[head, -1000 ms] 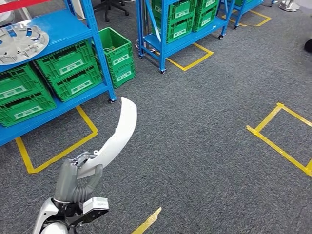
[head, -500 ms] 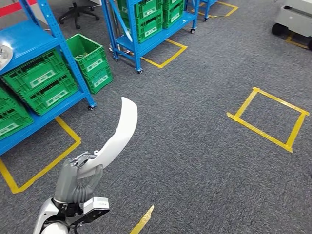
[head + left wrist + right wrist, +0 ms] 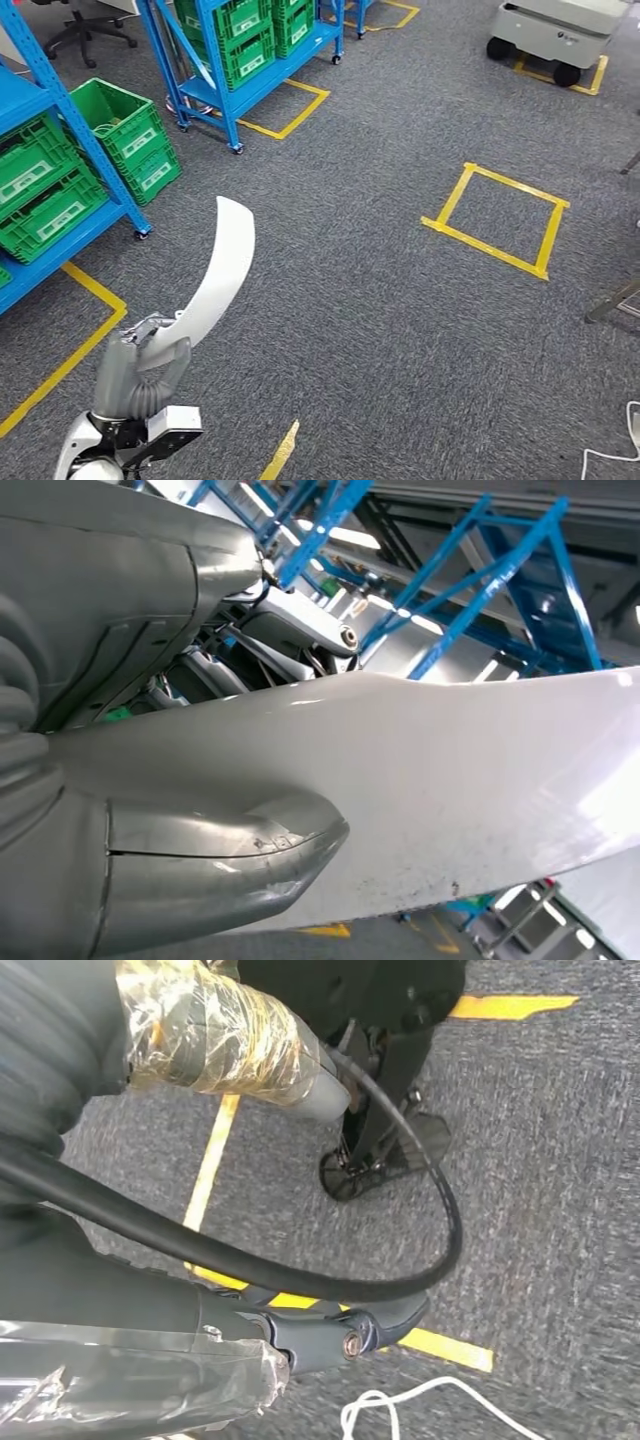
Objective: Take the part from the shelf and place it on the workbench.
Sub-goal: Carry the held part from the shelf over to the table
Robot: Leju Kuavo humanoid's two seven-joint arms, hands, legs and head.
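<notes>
In the head view, a long curved white part [image 3: 219, 270] rises up and to the right from my left hand [image 3: 140, 365], which grips its lower end above the grey carpet. The left wrist view shows the same white part [image 3: 423, 780] close up, crossing the picture, with the thumb of my left hand [image 3: 189, 865] pressed against it. My right hand [image 3: 113, 1300] hangs over the carpet, its tape-wrapped thumb and fingers apart and holding nothing.
A blue shelf [image 3: 83, 150] with green crates stands at the left, and a green crate [image 3: 128, 135] sits on the floor beside it. A second blue shelf [image 3: 241, 50] stands behind. Ahead lie a yellow tape square [image 3: 498, 220] and a white wheeled cart [image 3: 558, 30]. A white cable [image 3: 619, 450] lies at the right.
The camera has turned right, so the shelves slide off to the left and the cart comes into view. The white part stays in my left hand.
</notes>
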